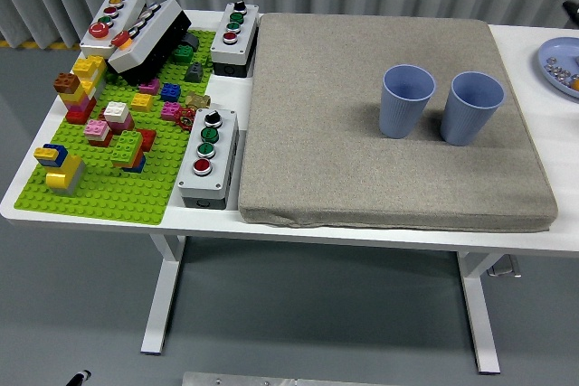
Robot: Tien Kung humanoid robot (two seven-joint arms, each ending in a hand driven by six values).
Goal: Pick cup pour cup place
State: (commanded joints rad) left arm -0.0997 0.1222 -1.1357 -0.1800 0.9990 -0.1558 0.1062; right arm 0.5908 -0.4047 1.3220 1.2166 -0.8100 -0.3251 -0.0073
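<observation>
Two blue ribbed cups stand upright side by side on the grey mat (362,160), right of its middle. The left cup (406,100) and the right cup (470,108) are a little apart and both look empty from above. Only a tip of each of my hands is in view. Nothing touches either cup.
A green baseplate (109,192) with several coloured bricks fills the table's left side. Button boxes stand at the back left (112,17), beside the mat's far corner (234,36) and at its near left edge (207,156). A blue plate (563,62) sits at the right edge.
</observation>
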